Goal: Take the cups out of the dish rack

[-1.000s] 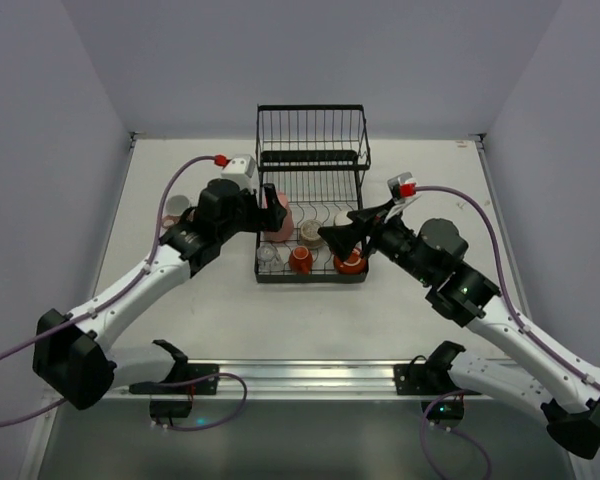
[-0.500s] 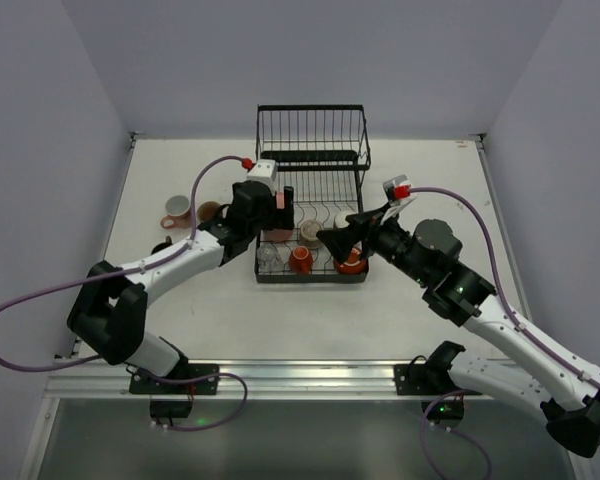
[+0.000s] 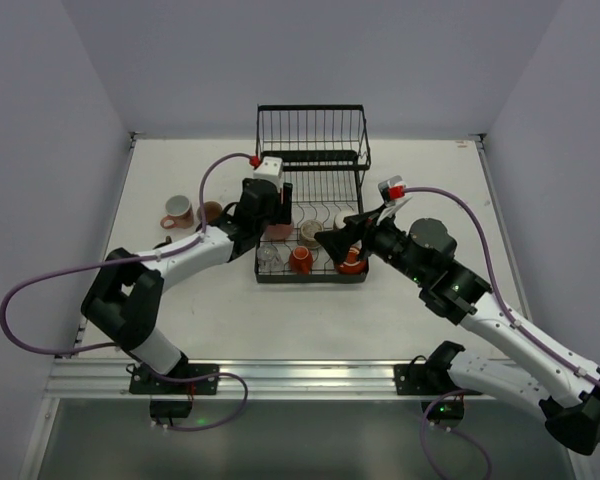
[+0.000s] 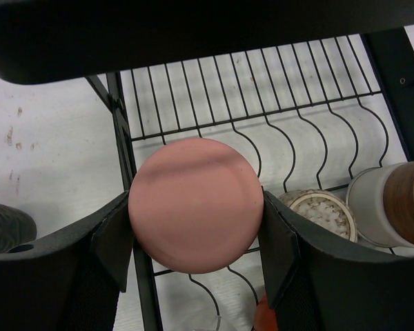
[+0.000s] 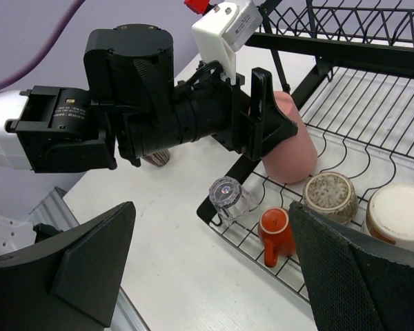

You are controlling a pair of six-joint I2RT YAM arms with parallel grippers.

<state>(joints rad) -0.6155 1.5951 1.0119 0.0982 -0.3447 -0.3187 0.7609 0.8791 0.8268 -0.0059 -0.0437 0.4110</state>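
Note:
The black wire dish rack (image 3: 313,150) stands at the table's middle back. In its lower tray an upside-down pink tumbler (image 4: 195,203) stands at the left edge. My left gripper (image 4: 196,238) is shut on it, a pad pressed against each side. A clear glass (image 5: 229,196), an orange-red cup (image 5: 276,233), a speckled beige cup (image 5: 330,196) and a white cup (image 5: 400,214) also sit in the tray. My right gripper (image 5: 217,255) hangs open above the tray's front, towards its right end, holding nothing.
On the table left of the rack stand a pink mug (image 3: 177,211) and a brown cup (image 3: 211,212); a dark cup (image 4: 7,224) shows there too. The rack's raised rear basket (image 3: 313,128) holds no cups. A second orange-red cup (image 3: 350,262) lies under my right gripper.
My left arm has come down at the rack and its jaws have closed onto the pink tumbler. The right gripper has barely shifted.

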